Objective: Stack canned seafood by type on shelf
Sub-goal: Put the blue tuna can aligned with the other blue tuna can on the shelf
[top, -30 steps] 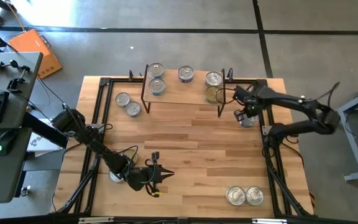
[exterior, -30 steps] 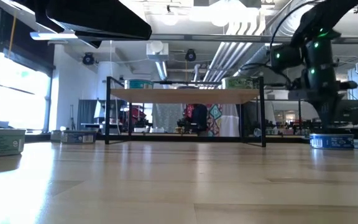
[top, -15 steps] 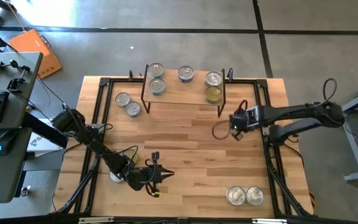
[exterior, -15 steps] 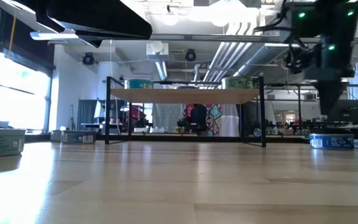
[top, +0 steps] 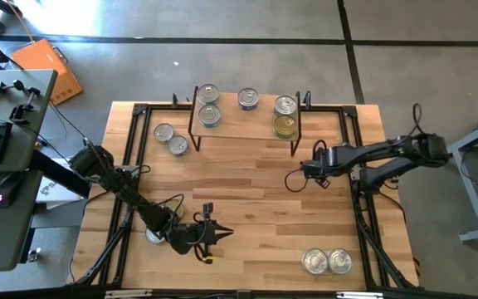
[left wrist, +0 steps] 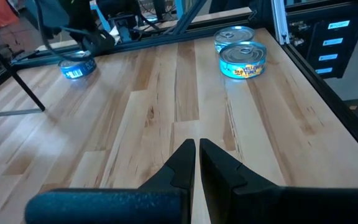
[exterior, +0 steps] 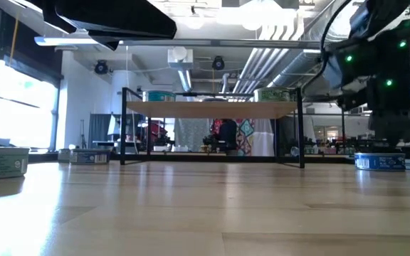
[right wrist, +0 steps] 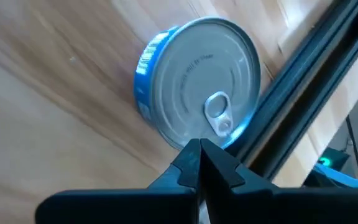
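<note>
The shelf point(top: 247, 124) stands at the table's far side with several cans of seafood on top, one of them gold-topped point(top: 285, 126). Two cans point(top: 171, 139) sit on the table to its left and two more point(top: 327, 262) at the near right. My right gripper point(right wrist: 197, 151) is shut and hovers close above a blue-labelled, silver-topped can point(right wrist: 197, 87) that stands upright on the table beside the right frame rail. My left gripper point(left wrist: 197, 146) is shut and holds nothing above the near-left table. A can point(top: 153, 236) lies partly hidden under the left arm.
A black frame rail point(right wrist: 309, 81) runs right beside the blue can. Cables point(top: 293, 176) loop off the right arm over the table. The wooden table top between the shelf and the near cans is bare point(top: 256, 199) but for the blue can.
My right gripper has swung away from the shelf's right end toward the table's near edge, has sunk a little and has rolled about its own line. It has stayed shut. The blue can below it has kept its place.
</note>
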